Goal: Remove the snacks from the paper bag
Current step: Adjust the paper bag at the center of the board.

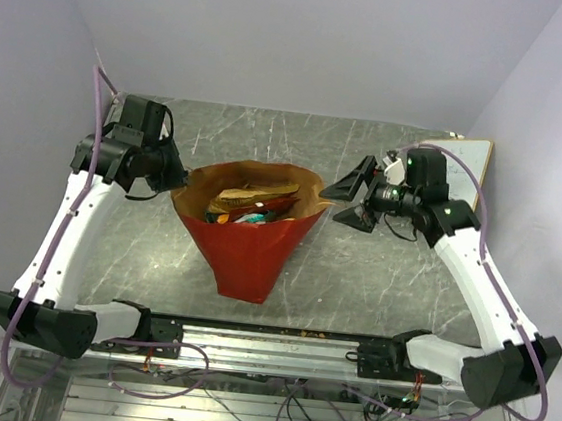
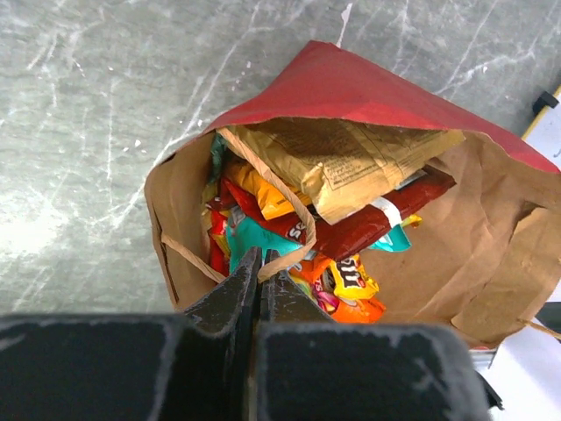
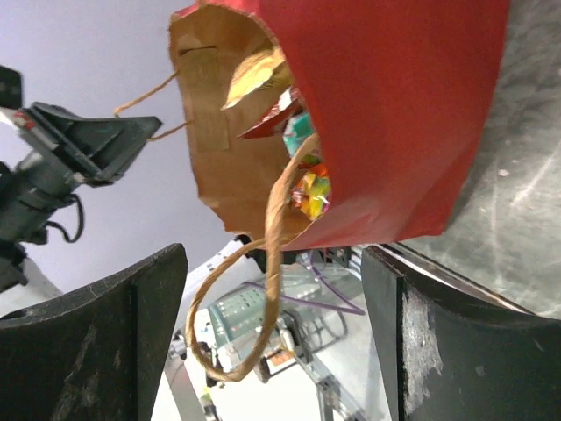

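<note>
The red paper bag (image 1: 252, 248) lies in the middle of the table, its brown mouth open upward. Several snacks (image 1: 249, 205) fill it: a large golden-orange chip bag (image 2: 351, 162), a red packet (image 2: 351, 232), a teal packet (image 2: 250, 241) and a yellow packet (image 2: 351, 276). My left gripper (image 1: 175, 181) is at the bag's left rim, shut (image 2: 260, 256) on the near tan handle (image 2: 298, 219). My right gripper (image 1: 354, 203) is open just right of the rim. The other handle loop (image 3: 267, 263) hangs between its fingers (image 3: 273, 254) without touching them.
A white wood-framed board (image 1: 472, 165) lies at the far right, behind the right arm. The metal rail (image 1: 268, 335) runs along the table's near edge. Walls close in on the far side and on both sides.
</note>
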